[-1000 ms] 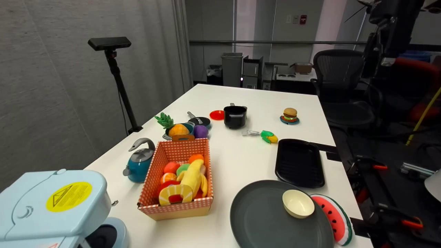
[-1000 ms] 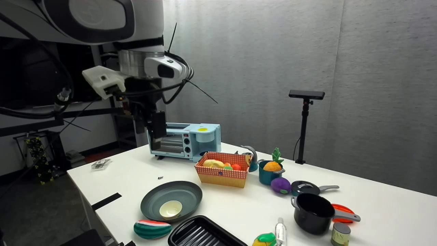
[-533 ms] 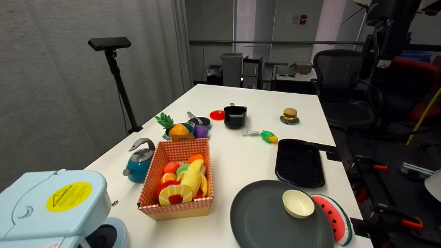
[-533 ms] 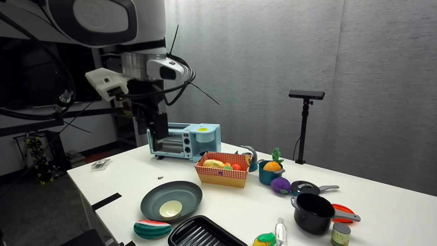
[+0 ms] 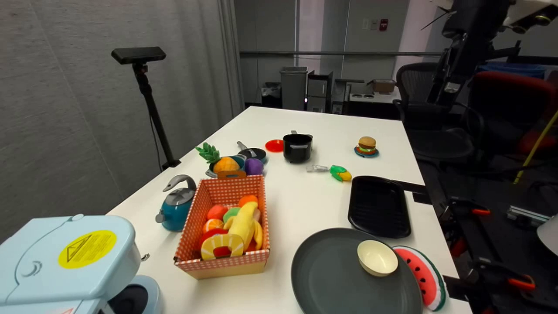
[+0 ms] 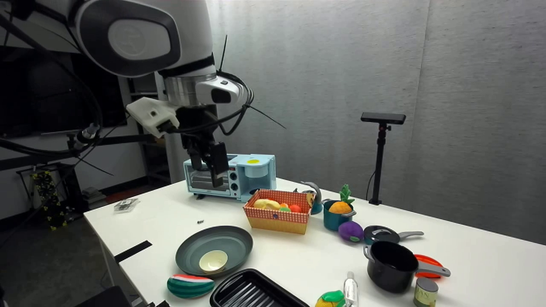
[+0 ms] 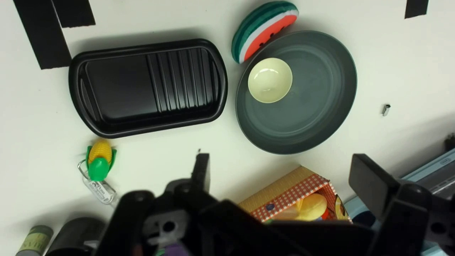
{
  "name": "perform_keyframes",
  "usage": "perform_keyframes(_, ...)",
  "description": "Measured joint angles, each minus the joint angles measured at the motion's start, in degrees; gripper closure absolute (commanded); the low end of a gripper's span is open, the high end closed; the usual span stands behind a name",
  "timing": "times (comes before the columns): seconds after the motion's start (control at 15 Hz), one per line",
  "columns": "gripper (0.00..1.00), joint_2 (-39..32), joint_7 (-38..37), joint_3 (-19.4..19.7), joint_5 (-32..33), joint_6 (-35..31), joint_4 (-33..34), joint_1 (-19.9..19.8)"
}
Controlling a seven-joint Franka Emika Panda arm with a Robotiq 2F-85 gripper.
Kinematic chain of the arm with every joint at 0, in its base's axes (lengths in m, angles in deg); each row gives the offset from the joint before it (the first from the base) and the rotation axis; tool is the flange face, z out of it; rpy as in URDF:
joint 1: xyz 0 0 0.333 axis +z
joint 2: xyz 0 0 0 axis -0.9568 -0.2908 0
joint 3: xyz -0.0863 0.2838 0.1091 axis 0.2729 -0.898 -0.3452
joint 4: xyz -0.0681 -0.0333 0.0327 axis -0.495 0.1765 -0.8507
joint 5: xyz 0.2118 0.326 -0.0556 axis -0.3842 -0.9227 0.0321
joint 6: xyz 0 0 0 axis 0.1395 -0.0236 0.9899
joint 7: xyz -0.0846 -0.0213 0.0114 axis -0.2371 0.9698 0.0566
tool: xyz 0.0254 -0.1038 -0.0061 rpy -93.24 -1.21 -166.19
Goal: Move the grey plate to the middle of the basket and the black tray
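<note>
Gripper [image 7: 282, 167] spread wide, nothing grasped, well above level of grey plate [image 7: 312, 106]. Plate lies just beside black tray [image 7: 142, 89], apart from basket [image 7: 291, 195], not yet midway between. Cream bowl [image 7: 270, 81] sits off-centre inside plate; we expect one-sided rim lift to tip or slide it. Watermelon toy [image 7: 263, 32] at plate's rim, contact unclear; may snag or drag along. Plate swung wide, we judge, could knock tray.

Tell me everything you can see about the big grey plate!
The grey plate is round and dark, with a raised rim and smooth look; I can't tell its material. It lies flat, face up, on the white table. A cream bowl sits in it, off-centre. A toy watermelon slice lies by its rim, maybe touching.
</note>
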Motion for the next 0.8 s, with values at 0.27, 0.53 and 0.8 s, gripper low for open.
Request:
perform_keyframes(0.27,0.0,-2.7,1.0,-1.3,0.3,-5.6,-2.2,0.3)
perform_keyframes(0.53,0.0,-7.6,1.1,-3.4,1.0,-8.7,-2.2,0.7)
perform_keyframes(0.8,0.0,-14.2,1.0,-5.8,2.2,-13.1,-2.2,0.9)
